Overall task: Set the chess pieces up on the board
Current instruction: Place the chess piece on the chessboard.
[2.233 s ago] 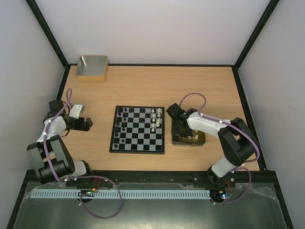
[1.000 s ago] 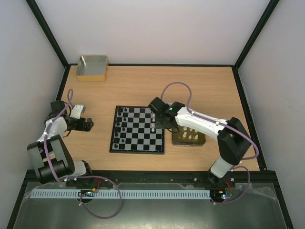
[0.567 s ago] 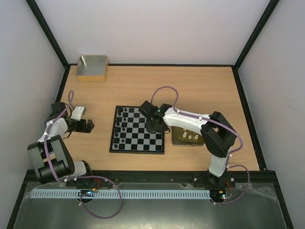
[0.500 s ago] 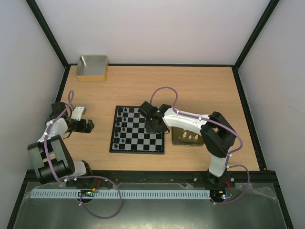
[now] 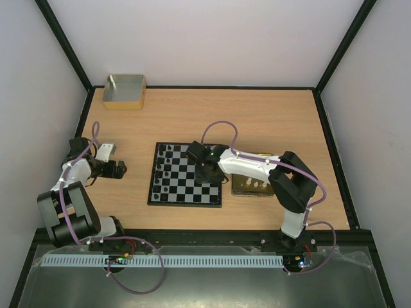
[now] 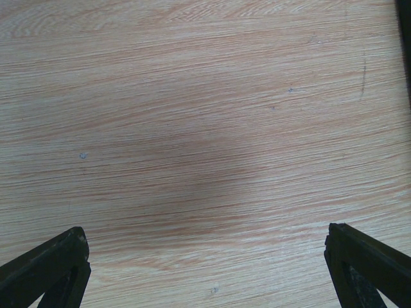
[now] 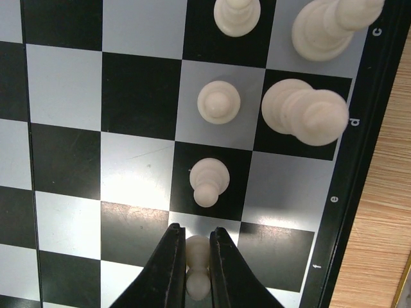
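Observation:
The chessboard (image 5: 173, 192) lies mid-table, with black pieces (image 5: 162, 168) along its left columns and cream-white pieces on its right, mostly hidden under the arm. My right gripper (image 5: 207, 174) hangs over the board's right side. In the right wrist view it (image 7: 198, 247) is shut on a white pawn (image 7: 198, 260) over a pale square (image 7: 212, 221). More white pawns (image 7: 209, 181) stand ahead, with bigger white pieces (image 7: 304, 113) by the board's edge. My left gripper (image 5: 119, 168) is open and empty over bare wood far left; its fingertips (image 6: 54, 263) stand wide apart.
A gold tin (image 5: 270, 189) holding several white pieces (image 5: 255, 186) lies just right of the board. A grey box with tan rim (image 5: 124, 92) stands at the back left corner. Black frame rails edge the table.
My right gripper has moved left from the gold tin onto the board's right columns, carrying a white pawn. The left arm has barely moved.

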Controlling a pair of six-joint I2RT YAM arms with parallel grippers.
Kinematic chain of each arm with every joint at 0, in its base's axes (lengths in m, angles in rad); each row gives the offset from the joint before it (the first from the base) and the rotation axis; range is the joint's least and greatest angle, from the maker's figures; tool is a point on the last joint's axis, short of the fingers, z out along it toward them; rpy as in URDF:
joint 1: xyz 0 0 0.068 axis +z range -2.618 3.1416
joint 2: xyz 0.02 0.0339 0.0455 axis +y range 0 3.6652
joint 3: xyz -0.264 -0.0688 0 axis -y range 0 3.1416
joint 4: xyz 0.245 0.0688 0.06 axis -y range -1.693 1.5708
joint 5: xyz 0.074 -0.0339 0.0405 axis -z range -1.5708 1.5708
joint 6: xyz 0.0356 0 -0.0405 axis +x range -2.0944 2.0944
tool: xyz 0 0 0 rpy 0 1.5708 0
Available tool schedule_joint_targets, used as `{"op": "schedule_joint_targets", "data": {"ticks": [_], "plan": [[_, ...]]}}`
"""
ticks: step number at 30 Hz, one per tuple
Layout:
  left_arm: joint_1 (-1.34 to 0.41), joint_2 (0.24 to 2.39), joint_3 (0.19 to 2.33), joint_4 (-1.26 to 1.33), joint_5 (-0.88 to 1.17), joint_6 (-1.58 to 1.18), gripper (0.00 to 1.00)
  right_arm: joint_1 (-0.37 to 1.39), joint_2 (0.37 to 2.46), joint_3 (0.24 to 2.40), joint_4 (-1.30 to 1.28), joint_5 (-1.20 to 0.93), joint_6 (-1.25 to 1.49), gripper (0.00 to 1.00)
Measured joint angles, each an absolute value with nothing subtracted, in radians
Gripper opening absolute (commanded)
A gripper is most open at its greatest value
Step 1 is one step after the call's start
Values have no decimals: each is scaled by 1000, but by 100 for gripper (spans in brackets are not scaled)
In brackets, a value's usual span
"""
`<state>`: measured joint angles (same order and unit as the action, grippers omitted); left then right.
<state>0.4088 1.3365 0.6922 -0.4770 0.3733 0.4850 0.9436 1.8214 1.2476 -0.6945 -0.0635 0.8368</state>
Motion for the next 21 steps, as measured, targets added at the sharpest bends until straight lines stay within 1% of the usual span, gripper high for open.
{"op": "schedule_joint_targets", "data": {"ticks": [18, 21], "plan": [[409, 1336, 692, -477, 373, 485, 99, 949, 1821, 1227, -683, -73, 839, 9], [409, 1336, 692, -477, 373, 485, 100, 950, 1821, 1216, -680, -74, 839, 10]]}}
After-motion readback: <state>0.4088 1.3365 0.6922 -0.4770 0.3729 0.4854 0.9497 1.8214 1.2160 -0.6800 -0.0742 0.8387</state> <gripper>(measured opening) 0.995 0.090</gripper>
